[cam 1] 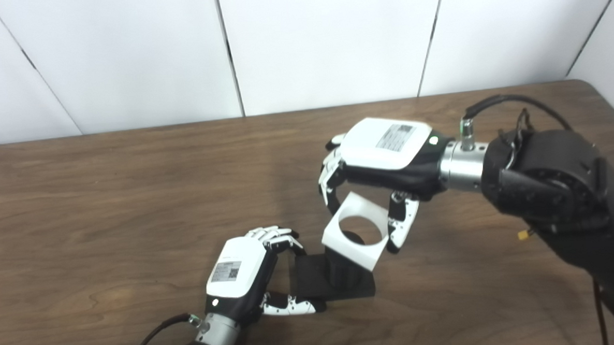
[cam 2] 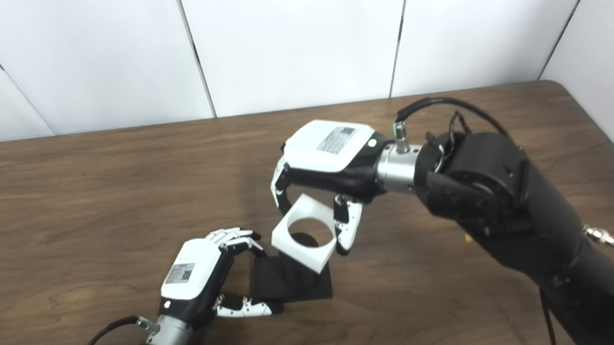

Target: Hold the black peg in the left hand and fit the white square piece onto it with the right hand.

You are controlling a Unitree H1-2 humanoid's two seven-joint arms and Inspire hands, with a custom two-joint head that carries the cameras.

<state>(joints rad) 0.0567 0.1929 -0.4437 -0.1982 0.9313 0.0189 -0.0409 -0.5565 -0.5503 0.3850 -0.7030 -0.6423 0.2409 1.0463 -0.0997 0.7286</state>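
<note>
The black square-based plastic peg (cam 1: 337, 280) is gripped by the left robot hand (cam 1: 249, 273) on the brown wooden tabletop (cam 1: 106, 212); the white square plastic piece (cam 1: 355, 238) (round-holed, tilted) is held by the right robot hand (cam 1: 384, 159) at the peg's 12 o'clock.

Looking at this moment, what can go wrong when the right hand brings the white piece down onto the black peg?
1. The white square piece hangs tilted over the black peg, so its round hole may catch on the peg's top and jam.
2. The right hand pinches the piece only at its edges; a push could twist it loose.
3. The left hand holds only the peg's base from one side, so pressure might shift it.
</note>
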